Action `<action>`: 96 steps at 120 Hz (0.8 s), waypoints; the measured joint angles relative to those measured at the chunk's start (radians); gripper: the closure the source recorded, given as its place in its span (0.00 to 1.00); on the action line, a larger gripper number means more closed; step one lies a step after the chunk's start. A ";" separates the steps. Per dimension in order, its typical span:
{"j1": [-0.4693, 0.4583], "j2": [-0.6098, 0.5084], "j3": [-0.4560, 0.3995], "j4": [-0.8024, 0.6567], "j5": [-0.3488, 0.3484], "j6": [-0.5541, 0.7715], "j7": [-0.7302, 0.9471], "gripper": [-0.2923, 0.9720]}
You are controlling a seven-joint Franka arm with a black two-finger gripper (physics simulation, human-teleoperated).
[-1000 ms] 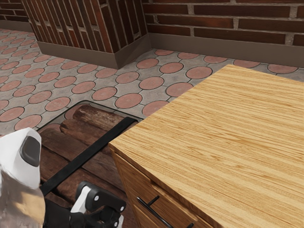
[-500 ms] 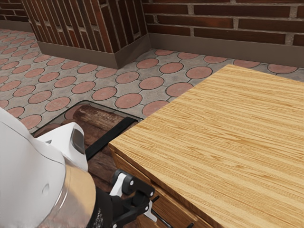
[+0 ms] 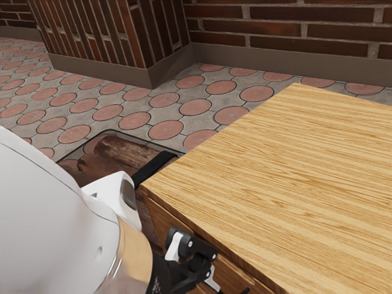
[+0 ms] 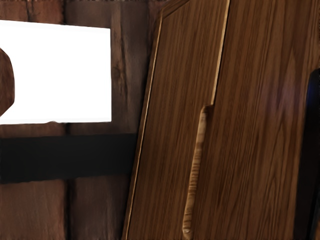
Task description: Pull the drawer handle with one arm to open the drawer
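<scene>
A light wooden cabinet (image 3: 288, 177) takes up the exterior view's right. Its drawer front (image 3: 231, 274) faces the lower edge, and a short piece of the black drawer handle (image 3: 245, 290) peeks out there. My gripper (image 3: 205, 277) hangs low against that drawer front, just under the cabinet's top edge, and it covers the handle's far end. In the wrist view the brown wooden front panels (image 4: 250, 125) are very close. A black bar (image 4: 306, 155) runs up to their left side.
My white arm (image 3: 55, 233) bulks large at the exterior view's lower left. A dark wooden platform with a black strip (image 3: 153, 165) lies beside the cabinet. Round-tiled floor (image 3: 122, 98) and brick walls (image 3: 294, 24) lie beyond.
My arm has swung toward the exterior view's right. The hand has gone from the platform to the drawer front and now covers most of the handle.
</scene>
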 joint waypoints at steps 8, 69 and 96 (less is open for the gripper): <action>0.001 0.002 0.001 0.000 0.001 0.010 0.003 0.23; 0.005 0.017 0.021 -0.048 -0.006 0.060 0.051 0.23; 0.003 0.015 0.027 -0.083 -0.026 0.055 0.082 0.23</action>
